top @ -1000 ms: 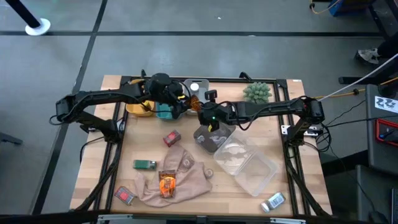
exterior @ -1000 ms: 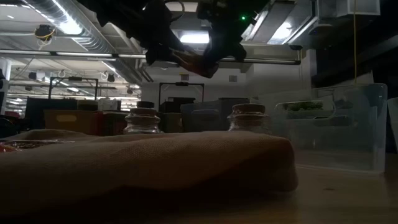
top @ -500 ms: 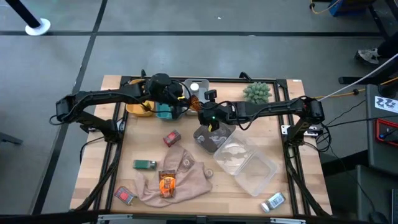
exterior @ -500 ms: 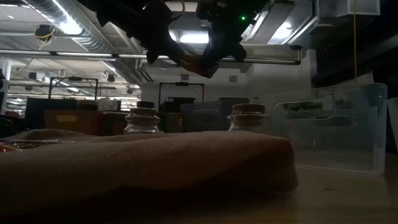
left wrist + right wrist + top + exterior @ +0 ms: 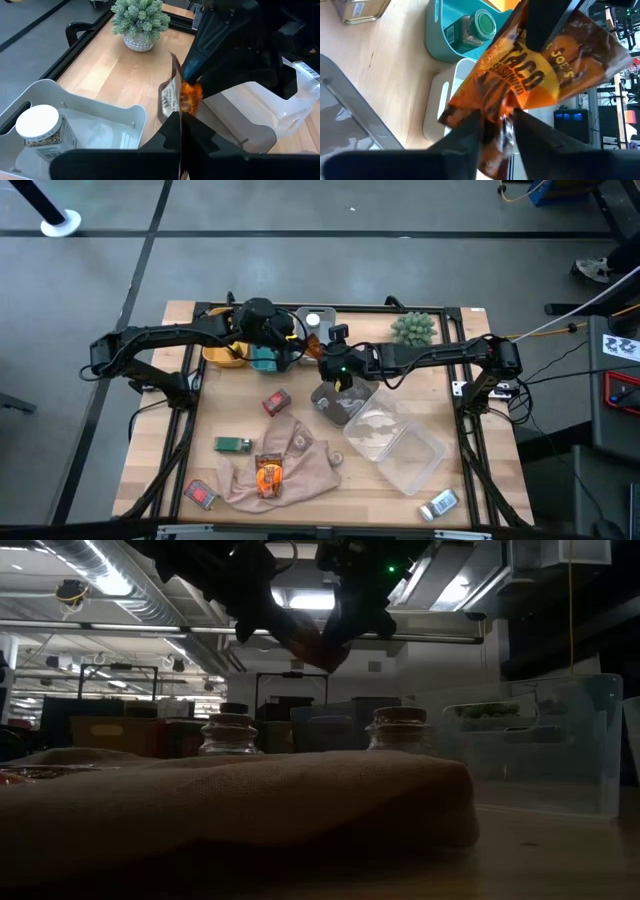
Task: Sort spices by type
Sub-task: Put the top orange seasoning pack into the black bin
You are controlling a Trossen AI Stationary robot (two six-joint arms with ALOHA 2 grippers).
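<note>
From above, we see almost nothing changed from half a second ago: both arms meet over the far middle of the worktop (image 5: pixel 200 395), just beside the teal bin (image 5: pixel 265 359). The left gripper (image 5: pixel 296 340) and the right gripper (image 5: pixel 322 352) are both at the orange-brown sachet (image 5: pixel 312 344), held above the white bin (image 5: pixel 318 321). Nearer than the teal bin we count two red packets (image 5: pixel 276 401) (image 5: pixel 200 494), one green box (image 5: pixel 233 445), one more orange sachet (image 5: pixel 268 475) on the beige cloth (image 5: pixel 300 458), and one white-labelled bottle (image 5: pixel 438 504) off by the clear tub (image 5: pixel 400 445).

At worktop height, the sachet (image 5: pixel 312 645) sits slightly lower between the dark arms than a second ago. We count two jars (image 5: pixel 229 733) (image 5: pixel 398 730) behind the cloth.

In the left wrist view, the left jaws are closed on the sachet (image 5: pixel 176 100); one white-capped jar (image 5: pixel 42 131) lies in the white bin.

In the right wrist view, the right jaws are opening around the sachet (image 5: pixel 530 82); one green-lidded jar (image 5: pixel 472 27) stands in the teal bin.
</note>
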